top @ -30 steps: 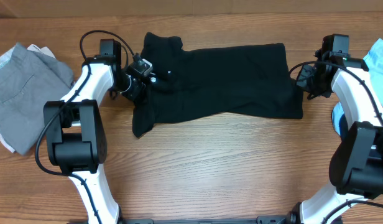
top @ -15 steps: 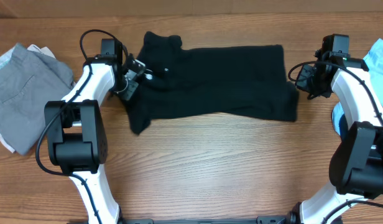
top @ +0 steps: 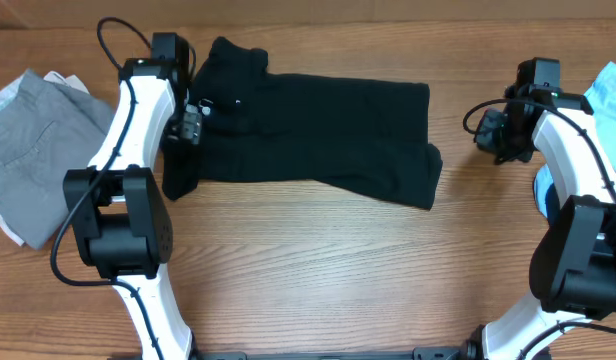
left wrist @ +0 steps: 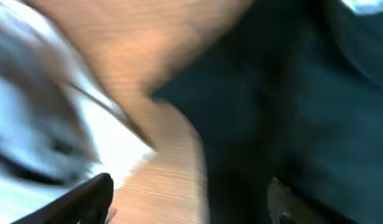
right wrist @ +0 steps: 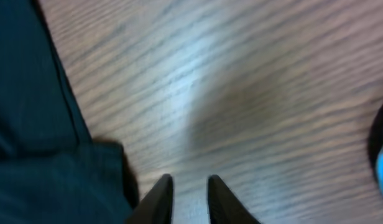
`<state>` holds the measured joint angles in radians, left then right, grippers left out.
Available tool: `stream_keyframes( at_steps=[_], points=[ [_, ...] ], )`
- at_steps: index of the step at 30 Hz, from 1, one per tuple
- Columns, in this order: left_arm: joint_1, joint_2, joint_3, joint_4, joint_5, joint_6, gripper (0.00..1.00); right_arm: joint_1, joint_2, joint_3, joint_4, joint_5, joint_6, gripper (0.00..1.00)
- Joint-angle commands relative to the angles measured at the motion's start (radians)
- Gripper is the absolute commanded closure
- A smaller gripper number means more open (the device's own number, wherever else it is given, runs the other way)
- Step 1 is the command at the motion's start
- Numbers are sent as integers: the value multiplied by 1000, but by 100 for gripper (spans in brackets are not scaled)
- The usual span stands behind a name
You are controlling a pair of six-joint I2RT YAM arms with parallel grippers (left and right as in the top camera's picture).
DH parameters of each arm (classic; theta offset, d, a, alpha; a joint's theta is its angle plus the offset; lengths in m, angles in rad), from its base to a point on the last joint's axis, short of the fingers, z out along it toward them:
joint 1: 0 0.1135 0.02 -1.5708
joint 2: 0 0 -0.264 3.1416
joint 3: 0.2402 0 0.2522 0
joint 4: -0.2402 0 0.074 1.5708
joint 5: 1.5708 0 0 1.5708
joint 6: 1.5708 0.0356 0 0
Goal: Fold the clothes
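The black garment [top: 308, 130] of the clothes lies spread across the back of the wooden table, with its right end folded under near the middle. My left gripper [top: 191, 118] hovers over its left edge. The left wrist view is blurred; there the left gripper [left wrist: 188, 190] is open wide, with bare wood and the black garment's [left wrist: 291, 112] edge between the fingers [left wrist: 92, 193]. My right gripper [top: 485, 133] stands to the right of the garment, apart from it. In the right wrist view the right gripper [right wrist: 189, 182] is narrowly open over bare wood, the black garment [right wrist: 36, 143] to its left.
Grey clothes [top: 38, 140] are piled on something white at the table's left end. Light blue fabric [top: 613, 90] shows at the right edge. The table's [top: 318, 270] front half is bare wood between the two arm bases.
The black garment slid to the left with the left arm. The left gripper shut, then opened wide. The garment's right edge has come away from the right gripper, which stayed in place.
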<state>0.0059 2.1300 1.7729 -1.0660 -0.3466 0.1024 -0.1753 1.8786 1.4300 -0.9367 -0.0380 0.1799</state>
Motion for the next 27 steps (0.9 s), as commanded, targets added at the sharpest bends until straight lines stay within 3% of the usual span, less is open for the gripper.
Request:
stream_keyframes(
  at_steps=[1, 4, 9, 13, 19, 21, 24, 27],
  points=[
    [-6, 0, 29, -148, 483, -159, 26, -2, -16, -4, -60, -121, -5, 75],
    [-14, 0, 29, -222, 612, -159, 27, 1, -16, -8, -124, -196, -5, 70],
    [-40, 0, 27, -321, 530, -164, 27, 60, -16, -105, -147, -223, -31, 59],
    [-56, 0, -7, -311, 518, -179, 27, 137, -16, -280, -39, -337, -31, 57],
    [-59, 0, -108, -208, 439, -206, 25, 172, -16, -372, 77, -360, -27, 56],
    [-59, 0, -146, -167, 438, -204, 25, 171, -16, -394, 124, -354, -26, 65],
    [-59, 0, -179, -125, 395, -212, 25, 171, -16, -402, 165, -285, 14, 93],
    [-59, 0, -192, -102, 369, -218, 25, 166, -16, -401, 177, -188, 71, 96]
  ],
)
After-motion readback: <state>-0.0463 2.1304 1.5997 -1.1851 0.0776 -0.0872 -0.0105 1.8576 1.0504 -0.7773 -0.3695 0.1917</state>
